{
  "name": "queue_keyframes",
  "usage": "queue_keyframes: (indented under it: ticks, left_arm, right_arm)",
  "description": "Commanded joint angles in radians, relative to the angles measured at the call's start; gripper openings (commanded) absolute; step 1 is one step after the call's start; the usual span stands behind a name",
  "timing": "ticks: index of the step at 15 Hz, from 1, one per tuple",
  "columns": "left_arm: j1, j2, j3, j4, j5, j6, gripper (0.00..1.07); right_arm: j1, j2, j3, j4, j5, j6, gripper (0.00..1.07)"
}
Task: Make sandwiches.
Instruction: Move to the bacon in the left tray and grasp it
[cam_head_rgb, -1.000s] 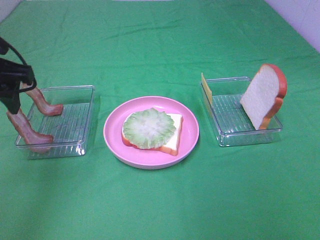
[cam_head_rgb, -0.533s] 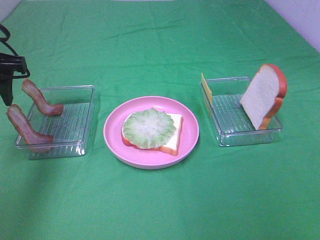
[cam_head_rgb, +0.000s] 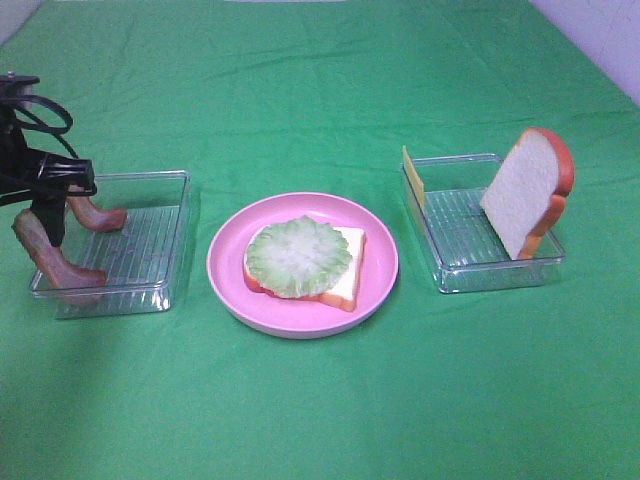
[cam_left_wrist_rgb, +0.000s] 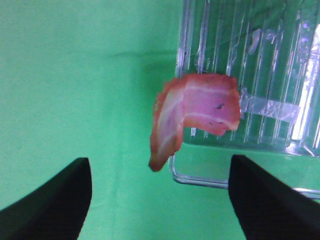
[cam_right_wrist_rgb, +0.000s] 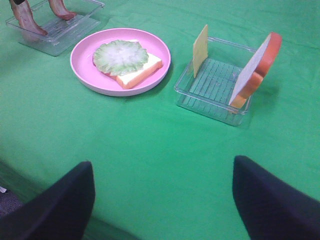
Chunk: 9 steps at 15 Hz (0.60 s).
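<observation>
Left gripper (cam_left_wrist_rgb: 158, 160): fingers apart, nothing clamped; bacon strip (cam_left_wrist_rgb: 200, 107) just ahead of the gap, draped over the clear tray (cam_left_wrist_rgb: 250, 60) rim. Right gripper (cam_right_wrist_rgb: 162, 162): fingers apart, empty; lettuce-topped bread slice (cam_right_wrist_rgb: 145, 67) on the pink plate (cam_right_wrist_rgb: 85, 75) well ahead; cheese square (cam_right_wrist_rgb: 200, 44) and upright bread slice (cam_right_wrist_rgb: 255, 70) in the second tray (cam_right_wrist_rgb: 200, 102) ahead.

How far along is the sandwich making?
Done: a bread slice topped with lettuce lies on the pink plate. In hand: the left gripper, open, hovers by a bacon strip, gripping nothing. Left to add: the bacon, the cheese and the second bread slice.
</observation>
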Motion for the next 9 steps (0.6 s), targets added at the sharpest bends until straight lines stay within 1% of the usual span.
queue_keyframes:
  ticks: [1, 3, 4, 6, 7, 9]
  left_arm:
    - [0.002, 0.029, 0.000, -0.017, -0.008, 0.004, 0.66]
    - [0.002, 0.033, 0.000, -0.021, -0.022, 0.004, 0.59]
    - [0.002, 0.033, 0.000, -0.022, -0.032, 0.000, 0.53]
    - [0.002, 0.033, 0.000, -0.022, -0.058, -0.008, 0.32]
    - [0.002, 0.033, 0.000, -0.023, -0.067, -0.008, 0.24]
    - [0.002, 0.033, 0.000, -0.031, -0.077, -0.008, 0.15]
  right_arm:
    - [0.004, -0.014, 0.005, 0.003, 0.002, -0.011, 0.72]
    - [0.004, -0.014, 0.005, 0.003, 0.002, -0.011, 0.72]
    - [0.004, -0.014, 0.004, 0.003, 0.002, -0.010, 0.72]
    - [0.004, -0.014, 0.004, 0.003, 0.002, -0.010, 0.72]
    - [0.004, -0.014, 0.004, 0.003, 0.002, -0.010, 0.72]
    - [0.004, -0.014, 0.004, 0.003, 0.002, -0.010, 0.72]
